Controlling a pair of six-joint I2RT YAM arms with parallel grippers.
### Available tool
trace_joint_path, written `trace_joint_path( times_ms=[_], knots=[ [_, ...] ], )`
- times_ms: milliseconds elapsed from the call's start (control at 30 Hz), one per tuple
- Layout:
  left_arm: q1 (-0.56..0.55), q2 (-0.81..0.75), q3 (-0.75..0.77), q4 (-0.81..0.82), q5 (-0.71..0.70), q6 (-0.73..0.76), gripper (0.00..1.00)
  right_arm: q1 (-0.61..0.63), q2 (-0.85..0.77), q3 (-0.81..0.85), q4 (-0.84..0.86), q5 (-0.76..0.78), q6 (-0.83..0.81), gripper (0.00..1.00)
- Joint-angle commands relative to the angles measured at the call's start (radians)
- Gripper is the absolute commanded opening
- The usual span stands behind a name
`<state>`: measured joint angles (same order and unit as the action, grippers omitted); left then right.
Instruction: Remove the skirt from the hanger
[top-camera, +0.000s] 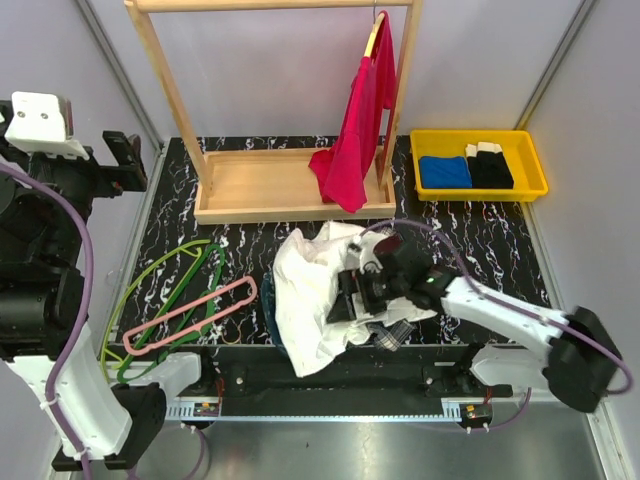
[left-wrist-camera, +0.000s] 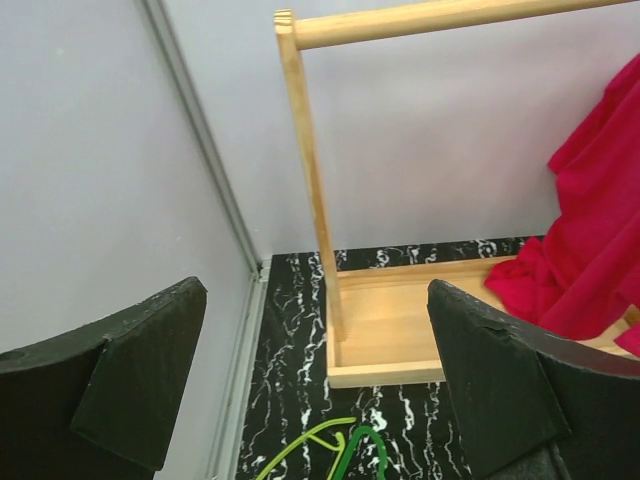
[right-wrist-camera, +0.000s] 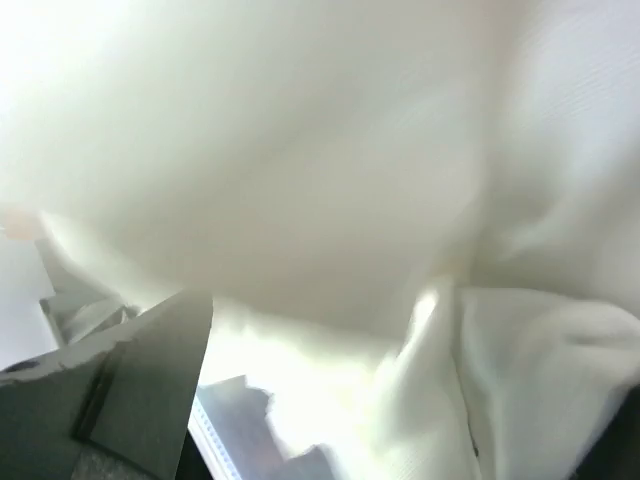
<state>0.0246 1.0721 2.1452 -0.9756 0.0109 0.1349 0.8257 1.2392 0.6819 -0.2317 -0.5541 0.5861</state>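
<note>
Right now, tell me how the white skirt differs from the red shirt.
The skirt is white; the red shirt is bright red. The skirt lies crumpled on the table by the near edge; the red shirt hangs from the wooden rack at the back. The right gripper is at the skirt; no gripper is near the red shirt. Both are soft fabric garments.

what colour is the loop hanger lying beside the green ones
Pale pink; the hanger shows best in the top external view.
</note>
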Motion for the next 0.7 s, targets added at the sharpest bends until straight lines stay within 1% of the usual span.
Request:
trace_joint_path(
  times_ms=[0, 33, 67, 100, 133, 167, 200, 233, 300, 333, 367, 400, 433, 467, 500, 533, 600, 633, 667],
  knots=[
    [0.005, 0.037, 0.021, 0.041, 0.086, -0.077, 0.99, 0.004, -0.24, 0.215, -0.231, 0.167, 0.033, 1.0],
    [0.005, 0.048, 0.025, 0.046, 0.092, -0.083, 0.99, 0.006, -0.256, 0.253, -0.277, 0.171, 0.044, 1.0],
    [0.005, 0.054, 0.033, 0.051, 0.103, -0.092, 0.99, 0.006, -0.262, 0.33, -0.334, 0.181, 0.053, 1.0],
    [0.003, 0.064, 0.038, 0.054, 0.107, -0.095, 0.99, 0.004, -0.254, 0.365, -0.459, 0.183, 0.06, 1.0],
    [0.005, 0.069, 0.045, 0.058, 0.115, -0.101, 0.99, 0.006, -0.248, 0.425, -0.512, 0.169, 0.057, 1.0],
    [0.005, 0.077, 0.048, 0.06, 0.116, -0.106, 0.99, 0.006, -0.253, 0.444, -0.582, 0.163, 0.06, 1.0],
    [0.005, 0.078, 0.051, 0.06, 0.119, -0.107, 0.99, 0.006, -0.267, 0.458, -0.587, 0.16, 0.063, 1.0],
    [0.005, 0.08, 0.048, 0.066, 0.127, -0.11, 0.99, 0.006, -0.283, 0.478, -0.578, 0.163, 0.073, 1.0],
    [0.005, 0.077, 0.044, 0.069, 0.13, -0.107, 0.99, 0.004, -0.32, 0.499, -0.48, 0.172, 0.087, 1.0],
    [0.005, 0.074, 0.035, 0.074, 0.129, -0.104, 0.99, 0.004, -0.31, 0.524, -0.389, 0.171, 0.089, 1.0],
    [0.003, 0.071, 0.032, 0.075, 0.129, -0.1, 0.99, 0.004, -0.291, 0.537, -0.347, 0.163, 0.09, 1.0],
    [0.005, 0.066, 0.027, 0.078, 0.123, -0.097, 0.99, 0.004, -0.267, 0.554, -0.31, 0.122, 0.089, 1.0],
    [0.005, 0.063, 0.021, 0.084, 0.118, -0.092, 0.99, 0.003, -0.204, 0.591, -0.269, 0.088, 0.089, 1.0],
    [0.003, 0.058, 0.019, 0.084, 0.12, -0.087, 0.99, 0.004, -0.17, 0.61, -0.262, 0.053, 0.107, 1.0],
    [0.005, 0.055, 0.021, 0.084, 0.115, -0.075, 0.99, 0.004, -0.144, 0.623, -0.261, -0.057, 0.119, 1.0],
    [0.003, 0.052, 0.019, 0.087, 0.11, -0.066, 0.99, 0.009, -0.126, 0.617, -0.261, -0.107, 0.135, 1.0],
    [0.005, 0.035, -0.002, 0.103, 0.086, -0.044, 0.99, 0.032, -0.162, 0.562, -0.264, -0.176, 0.187, 1.0],
    [0.005, 0.029, -0.013, 0.11, 0.078, -0.037, 0.99, 0.045, -0.238, 0.491, -0.285, -0.179, 0.205, 1.0],
    [0.005, 0.014, -0.024, 0.118, 0.071, -0.031, 0.99, 0.046, -0.282, 0.452, -0.308, -0.181, 0.245, 1.0]
  ],
)
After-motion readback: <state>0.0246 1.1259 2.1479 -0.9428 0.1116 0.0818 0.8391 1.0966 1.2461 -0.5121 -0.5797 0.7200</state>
